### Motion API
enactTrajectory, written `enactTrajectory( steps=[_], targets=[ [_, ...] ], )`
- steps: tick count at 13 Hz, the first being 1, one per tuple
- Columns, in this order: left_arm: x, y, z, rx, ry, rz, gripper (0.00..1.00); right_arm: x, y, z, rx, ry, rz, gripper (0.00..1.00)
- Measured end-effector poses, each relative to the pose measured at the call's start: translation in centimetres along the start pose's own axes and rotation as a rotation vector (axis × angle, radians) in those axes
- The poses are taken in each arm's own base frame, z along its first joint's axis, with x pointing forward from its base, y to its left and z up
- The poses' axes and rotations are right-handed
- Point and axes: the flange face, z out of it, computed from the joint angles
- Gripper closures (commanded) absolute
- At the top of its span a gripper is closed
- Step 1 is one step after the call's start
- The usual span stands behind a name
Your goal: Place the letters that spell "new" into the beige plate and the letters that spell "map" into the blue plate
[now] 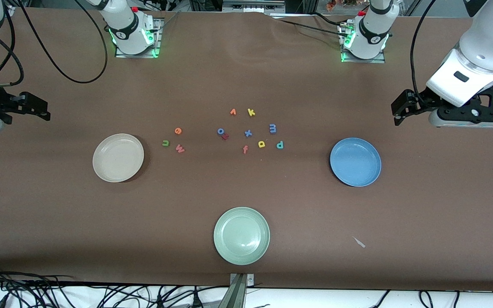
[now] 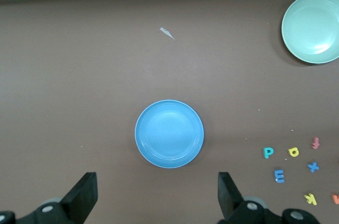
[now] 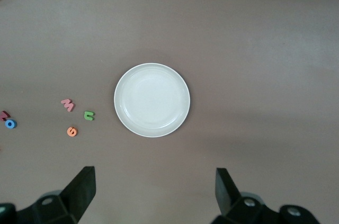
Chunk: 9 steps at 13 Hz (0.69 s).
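Gaping wide — left tool [image 2: 153, 203], right tool [image 3: 151, 197], empty

Glossy, smooth plates [image 1: 118, 158] sit on matt brown cloth-like table cover [image 1: 58, 214].

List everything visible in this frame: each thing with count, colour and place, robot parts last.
beige plate: one, cream-beige, toward the right arm's end, empty.
blue plate: one, mid-blue, toward the left arm's end, empty.
green plate: one, pale green, nearest the front camera, empty.
n, e, w: green n, orange e, pinkish w, beside the beige plate.
m, a, p: blue m, yellow a, teal p, nearer the blue plate.
other letters: six, mixed colours, mid-table.
paper scrap: one, pale, nearer the front camera than the blue plate.
left gripper: open, over the blue plate's end.
right gripper: open, over the beige plate's end.
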Motion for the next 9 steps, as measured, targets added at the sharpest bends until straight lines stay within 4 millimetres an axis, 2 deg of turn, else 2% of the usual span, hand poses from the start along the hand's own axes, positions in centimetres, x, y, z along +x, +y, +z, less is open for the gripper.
enactTrajectory(
  steps=[4, 7, 9],
  targets=[
    [-0.6, 0.7, 0.1, 0.004, -0.033, 0.014, 0.00, 0.0, 0.0, 0.0, 0.000, 0.000, 0.000, 0.00],
    [-0.8, -0.4, 0.4, -0.019, -0.072, 0.006, 0.00, 0.0, 0.0, 0.0, 0.000, 0.000, 0.000, 0.00],
    [-1.9, -0.8, 0.1, -0.020, -0.112, 0.009, 0.00, 0.0, 0.0, 0.0, 0.000, 0.000, 0.000, 0.00]
  ],
)
